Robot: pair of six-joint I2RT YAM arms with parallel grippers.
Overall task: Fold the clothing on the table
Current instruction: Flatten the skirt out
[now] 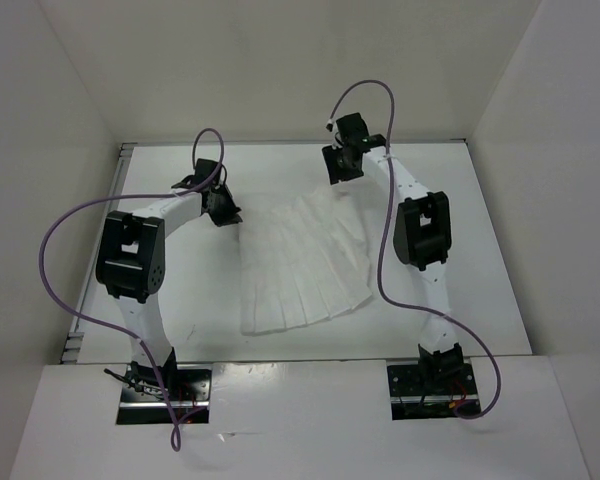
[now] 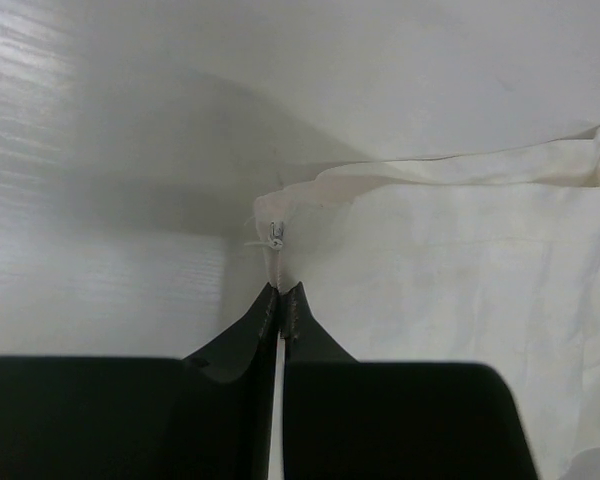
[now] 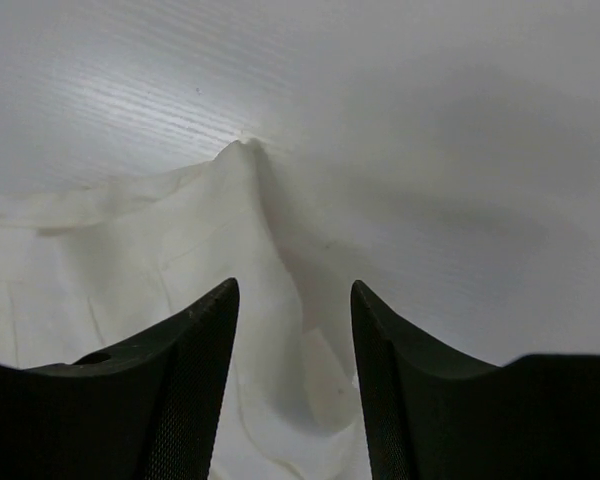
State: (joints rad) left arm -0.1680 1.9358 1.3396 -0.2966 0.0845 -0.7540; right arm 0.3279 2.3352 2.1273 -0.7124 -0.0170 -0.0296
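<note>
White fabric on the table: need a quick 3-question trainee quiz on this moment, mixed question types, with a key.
1. True or false: the left arm's fingers are closed on a corner of the thin white fabric clothing.
2. Pick one. The right arm's fingers are: A) clamped on the clothing; B) spread apart, gripping nothing; C) holding a purple cable.
3. Short answer: in the top view, which corner of the clothing, lying on the flat glossy white table, is pinched?

Key: 1 true; 2 B; 3 the far left corner.
</note>
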